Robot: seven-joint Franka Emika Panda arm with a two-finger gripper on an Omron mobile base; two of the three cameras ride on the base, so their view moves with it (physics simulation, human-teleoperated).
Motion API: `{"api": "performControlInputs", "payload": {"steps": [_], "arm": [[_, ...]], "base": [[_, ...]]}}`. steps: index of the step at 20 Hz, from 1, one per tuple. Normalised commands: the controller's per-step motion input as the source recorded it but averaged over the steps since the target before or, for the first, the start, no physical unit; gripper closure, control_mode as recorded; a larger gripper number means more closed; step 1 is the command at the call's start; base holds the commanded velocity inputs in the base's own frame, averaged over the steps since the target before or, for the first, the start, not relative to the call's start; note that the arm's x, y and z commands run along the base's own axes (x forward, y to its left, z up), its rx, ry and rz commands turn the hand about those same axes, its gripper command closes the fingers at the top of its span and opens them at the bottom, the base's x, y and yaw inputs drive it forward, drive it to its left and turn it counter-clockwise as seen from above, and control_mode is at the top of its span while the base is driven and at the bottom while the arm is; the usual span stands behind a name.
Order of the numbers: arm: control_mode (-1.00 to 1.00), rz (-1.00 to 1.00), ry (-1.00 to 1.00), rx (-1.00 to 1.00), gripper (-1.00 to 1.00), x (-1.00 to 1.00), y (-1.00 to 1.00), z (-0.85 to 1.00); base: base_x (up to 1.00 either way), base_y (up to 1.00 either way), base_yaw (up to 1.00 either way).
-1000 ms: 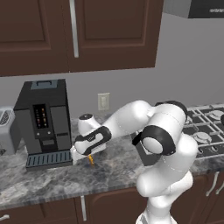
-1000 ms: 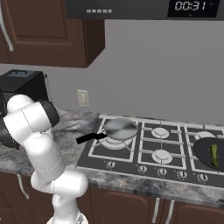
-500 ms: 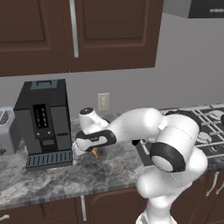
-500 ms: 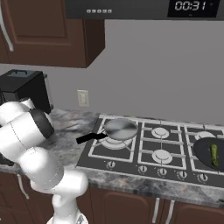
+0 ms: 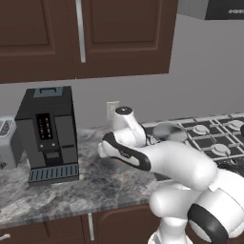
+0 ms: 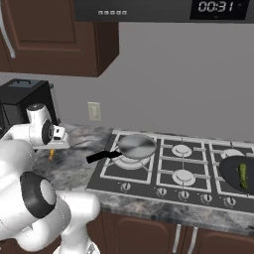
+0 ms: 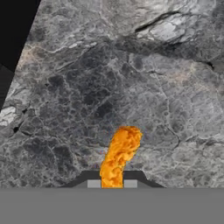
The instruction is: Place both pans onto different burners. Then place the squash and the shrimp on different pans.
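One shrimp clamped in gripper, long axis pointing away; silver pan off rightward, awaiting delivery on burner.

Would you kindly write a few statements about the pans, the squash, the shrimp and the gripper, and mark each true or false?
1. The gripper is shut on the orange shrimp. True.
2. The silver pan sits on a burner. True.
3. The squash lies in the silver pan. False: it lies in the black pan.
4. The shrimp is already in a pan. False: it hangs over the stone counter.
5. Both pans share one burner. False: they sit apart.
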Motion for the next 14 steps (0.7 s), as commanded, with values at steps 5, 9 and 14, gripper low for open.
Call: {"api": "performControlInputs", "payload": {"steps": [5, 9, 14], "arm": [[-1.0, -0.01, -0.15, 0.02, 1.0, 0.0, -0.45, 0.45], [-1.0, 0.0, -0.2, 0.0, 1.0, 0.0, -0.37, 0.42], [-1.0, -0.03, -0.04, 0.01, 1.0, 0.0, -0.45, 0.63]], "base": [[0.0, 0.0, 0.0], [0.0, 0.0, 0.0], [0.0, 0.0, 0.0]]}}
